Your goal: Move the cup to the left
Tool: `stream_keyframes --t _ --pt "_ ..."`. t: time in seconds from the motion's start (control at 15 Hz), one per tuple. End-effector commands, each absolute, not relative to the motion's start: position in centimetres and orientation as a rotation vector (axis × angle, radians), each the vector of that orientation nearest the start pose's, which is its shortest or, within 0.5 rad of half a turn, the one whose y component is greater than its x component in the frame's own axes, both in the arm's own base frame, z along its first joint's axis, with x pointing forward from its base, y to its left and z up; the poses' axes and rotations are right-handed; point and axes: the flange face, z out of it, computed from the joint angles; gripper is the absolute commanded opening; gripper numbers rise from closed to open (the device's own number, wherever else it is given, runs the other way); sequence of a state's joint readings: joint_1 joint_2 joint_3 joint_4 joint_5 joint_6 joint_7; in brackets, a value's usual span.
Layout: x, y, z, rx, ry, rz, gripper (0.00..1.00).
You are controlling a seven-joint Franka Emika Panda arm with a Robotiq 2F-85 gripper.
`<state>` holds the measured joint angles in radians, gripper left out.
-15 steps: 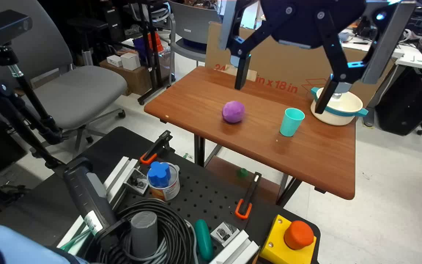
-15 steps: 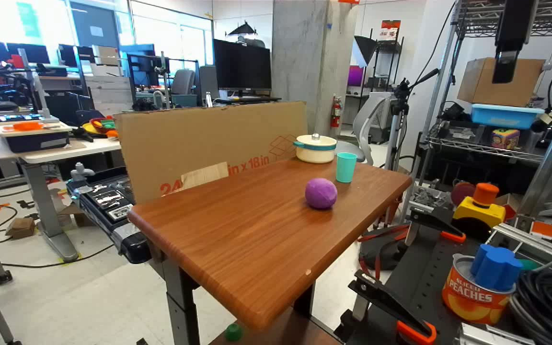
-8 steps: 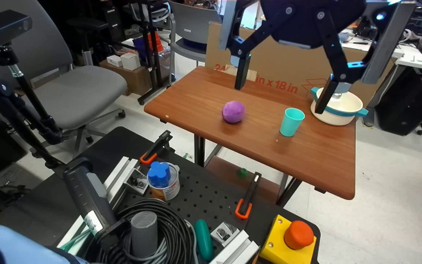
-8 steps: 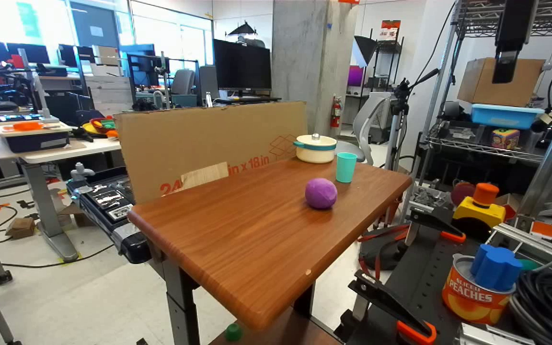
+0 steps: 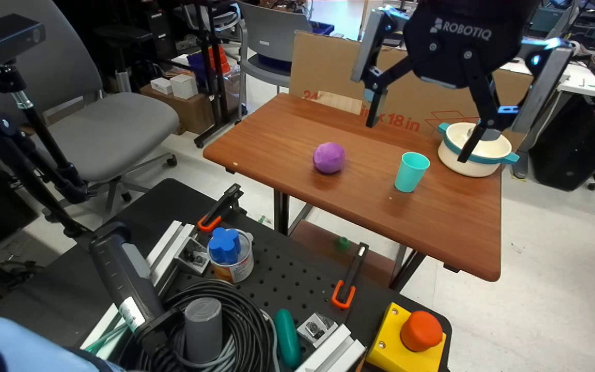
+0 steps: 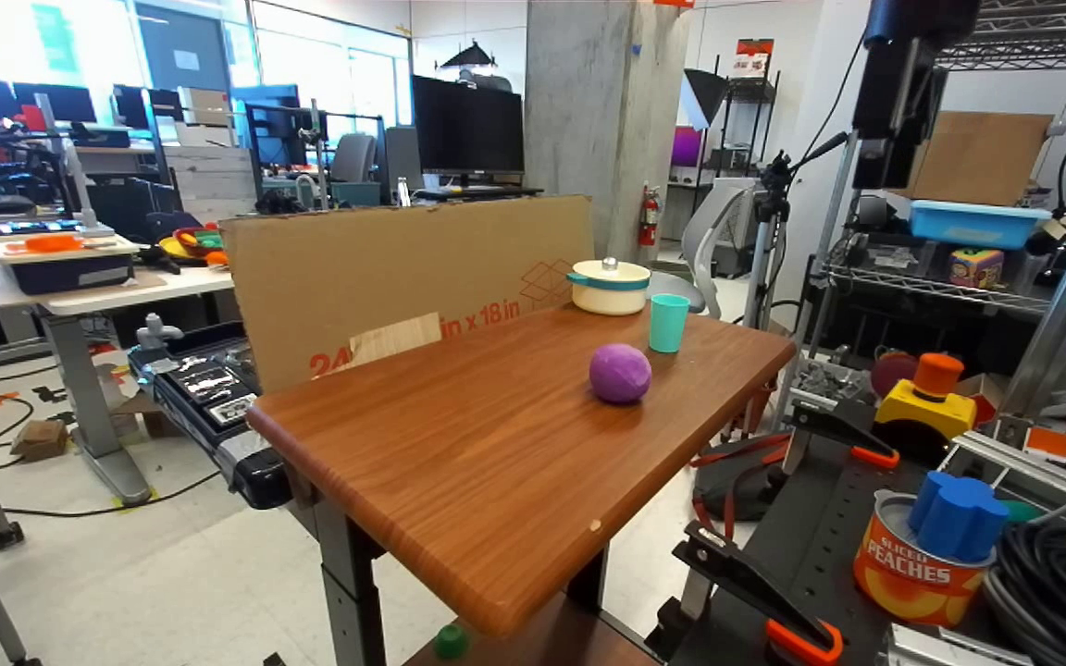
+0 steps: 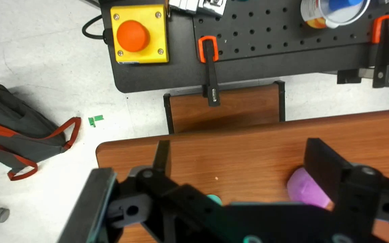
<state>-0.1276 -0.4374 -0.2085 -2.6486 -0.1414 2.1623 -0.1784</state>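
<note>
The small teal cup [image 5: 411, 173] stands upright on the brown wooden table [image 5: 447, 232]. It also shows in an exterior view [image 6: 669, 324], beyond the purple ball [image 6: 620, 374]. In the wrist view only a sliver of the cup [image 7: 214, 199] shows; my gripper's linkage hides the rest. My gripper [image 5: 419, 142] is open and empty, its fingers wide apart, in the air higher than the cup and not touching it. The open fingers also show in the wrist view [image 7: 238, 145]. In an exterior view the gripper [image 6: 880, 176] hangs high, right of the table.
A cream pot with teal handles [image 5: 478, 168] stands near the cup at the table's end. A cardboard sheet [image 6: 385, 277] stands along the table's back edge. A black cart [image 5: 277, 289] with clamps, a can and a yellow emergency-stop box [image 5: 388, 341] stands in front.
My gripper has moved away from the camera in one view and leftward, toward the table, in another, and stays open. The cup, ball and pot have not moved.
</note>
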Motion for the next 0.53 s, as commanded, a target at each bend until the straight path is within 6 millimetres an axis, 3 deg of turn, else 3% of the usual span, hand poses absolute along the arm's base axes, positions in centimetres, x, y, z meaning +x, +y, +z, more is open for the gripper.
stream_keyframes --t 0.0,0.47 --pt "41.1 -14.1 34.1 -3.159 0.164 0.09 1.0" --pt "48.7 -15.2 28.8 -3.178 0.303 0.123 1.0"
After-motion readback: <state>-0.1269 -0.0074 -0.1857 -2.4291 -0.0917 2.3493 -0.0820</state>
